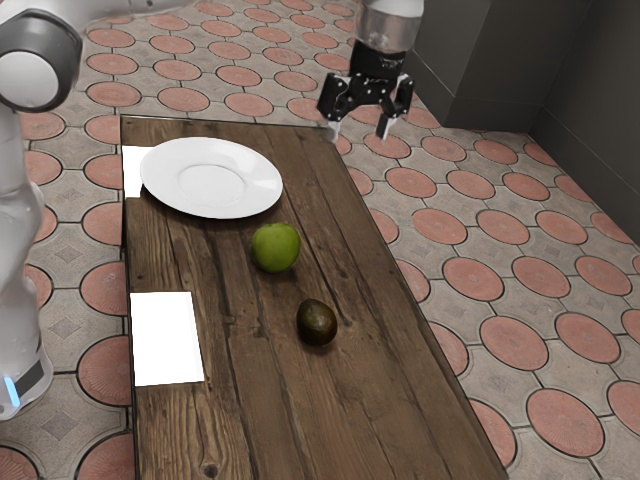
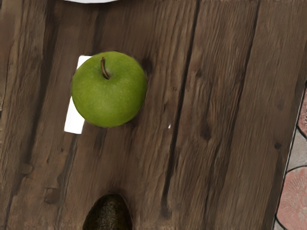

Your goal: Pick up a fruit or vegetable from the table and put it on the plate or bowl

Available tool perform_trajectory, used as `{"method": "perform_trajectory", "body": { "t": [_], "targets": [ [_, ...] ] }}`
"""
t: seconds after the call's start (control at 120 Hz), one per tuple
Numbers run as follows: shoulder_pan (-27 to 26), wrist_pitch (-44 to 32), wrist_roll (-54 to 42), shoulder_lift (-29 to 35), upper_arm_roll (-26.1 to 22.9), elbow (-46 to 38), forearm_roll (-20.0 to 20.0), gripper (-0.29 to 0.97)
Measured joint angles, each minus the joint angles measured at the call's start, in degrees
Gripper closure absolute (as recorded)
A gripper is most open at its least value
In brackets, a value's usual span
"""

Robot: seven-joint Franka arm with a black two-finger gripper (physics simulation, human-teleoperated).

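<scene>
Table (image 1: 300,420) runs from the upper left of the exterior frame to its lower right. Plate (image 1: 211,176) sits on the far end, upper left of centre, overlapping one sheet (image 1: 131,170) at the table's left edge. Apple (image 1: 276,247) lies on the boards below and right of the plate, apart from it. Avocado (image 1: 316,322) lies lower right of the apple, near but not touching. A second sheet (image 1: 166,338) lies at the left edge, in the frame's lower left. Gripper (image 1: 360,127) hangs in the upper centre, right of the plate.

The tool (image 1: 361,120) hangs below the wrist (image 1: 385,25), its fingers pointing down, spread apart and empty.
</scene>
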State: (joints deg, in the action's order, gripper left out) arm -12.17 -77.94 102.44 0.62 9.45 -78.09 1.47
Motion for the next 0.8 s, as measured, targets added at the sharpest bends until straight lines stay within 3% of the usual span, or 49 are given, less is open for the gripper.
{"method": "perform_trajectory", "body": {
  "t": [0.217,0.35,0.45,0.5,0.558,0.608,0.8],
  "targets": [
    [2.12,-0.41,13.31,-0.9,-2.54,0.68,0.96,0.0],
    [4.0,-3.61,13.75,-6.12,-5.66,1.75,1.08,0.0],
    [1.17,-7.32,11.9,-12.05,-6.82,1.43,3.44,0.0],
    [-0.25,-10.89,10.52,-10.45,-5.85,-4.98,4.44,0.0],
    [-7.63,-15.3,9.13,-6.28,1.19,-13.64,5.75,0.0],
    [-11.88,-18.28,8.25,-4.04,4.29,-17.95,6.66,0.0],
    [-19.4,-27.63,6.23,2.35,7.03,-33.27,12.08,0.0]
  ]
}}
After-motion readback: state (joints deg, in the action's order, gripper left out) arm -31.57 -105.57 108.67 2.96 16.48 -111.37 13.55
